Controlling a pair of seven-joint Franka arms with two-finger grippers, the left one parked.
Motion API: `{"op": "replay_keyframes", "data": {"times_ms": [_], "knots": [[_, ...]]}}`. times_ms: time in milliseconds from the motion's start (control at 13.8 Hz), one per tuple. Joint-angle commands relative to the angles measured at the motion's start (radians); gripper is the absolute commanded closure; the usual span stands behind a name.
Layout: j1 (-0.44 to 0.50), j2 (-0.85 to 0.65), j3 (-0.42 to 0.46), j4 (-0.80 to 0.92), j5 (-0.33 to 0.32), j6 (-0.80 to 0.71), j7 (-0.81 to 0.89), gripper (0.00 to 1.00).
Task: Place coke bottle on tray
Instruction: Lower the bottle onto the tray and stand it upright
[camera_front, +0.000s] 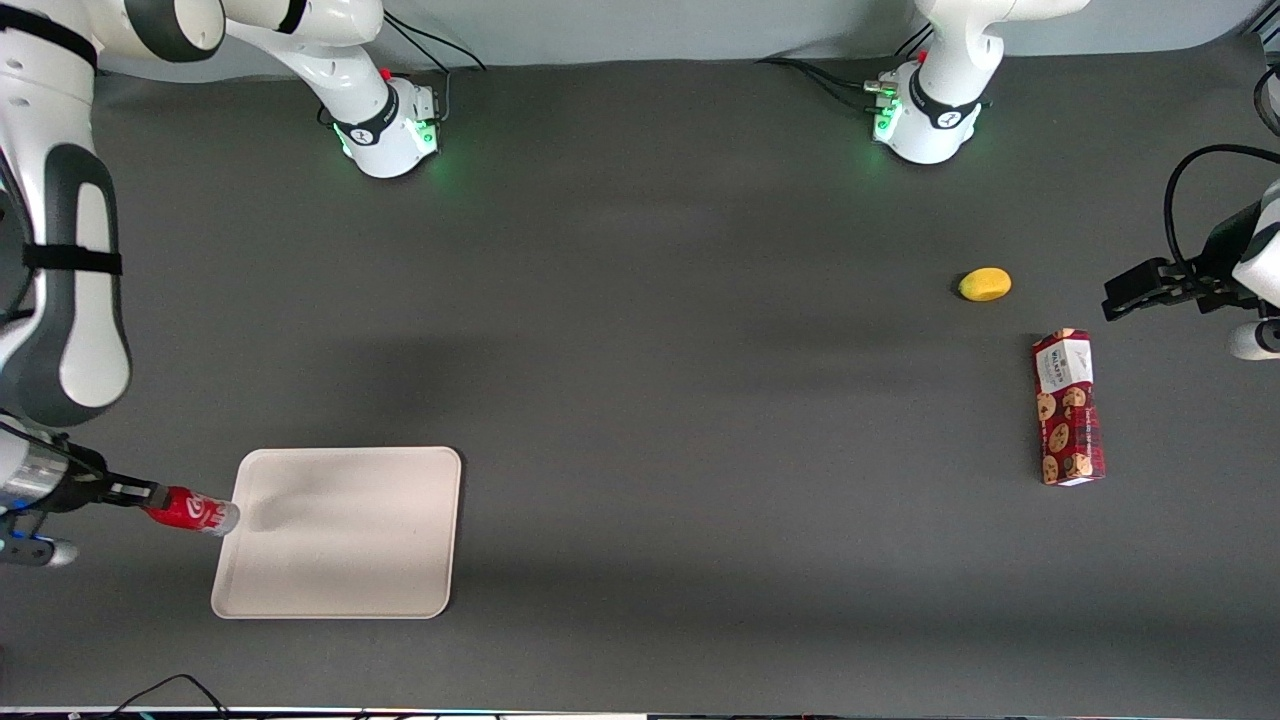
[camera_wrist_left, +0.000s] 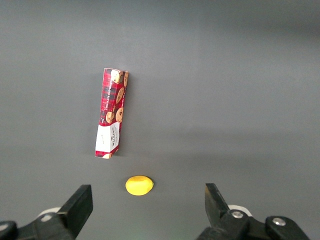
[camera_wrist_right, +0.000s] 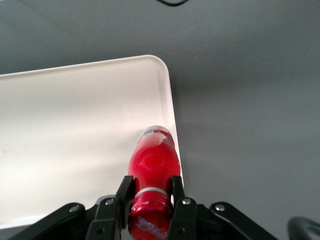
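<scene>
I held the coke bottle (camera_front: 190, 511) nearly upright, its long axis running from my fingers (camera_wrist_right: 181, 212) toward the tray (camera_front: 340, 590), the silvery base leading and pointing almost straight down, the capped end back in my grip. My fingers were clamped on its neck, one on each side, closed just to the neck's width. The base hung over the tray's rim at the edge toward the working arm's end of the worktop (camera_front: 700, 400). A cookie box (camera_front: 1068, 407) and a yellow fruit (camera_front: 985, 284) lay toward the parked arm's end.
</scene>
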Motion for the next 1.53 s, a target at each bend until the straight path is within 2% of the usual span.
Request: {"op": "replay_keyframes", "data": {"times_ms": [0,509,582,655,727,800,1091,1309,1455], "knots": [[0.005,0.039,0.0,0.051,0.021,0.011,-0.003,1.0],[0.005,0.08,0.01,0.048,0.038,0.039,-0.006,1.0],[0.005,0.08,0.011,0.039,0.038,0.041,-0.006,0.98],[0.005,0.08,0.011,0.031,0.036,0.051,-0.006,0.77],[0.005,0.077,0.011,0.02,0.036,0.077,-0.006,0.34],[0.007,0.074,0.014,0.011,0.036,0.09,-0.005,0.0],[0.039,0.033,0.007,0.011,0.024,0.085,0.001,0.0],[0.048,-0.102,0.007,-0.071,0.025,0.074,0.001,0.0],[0.05,-0.183,0.005,-0.102,0.021,-0.028,0.0,0.0]]}}
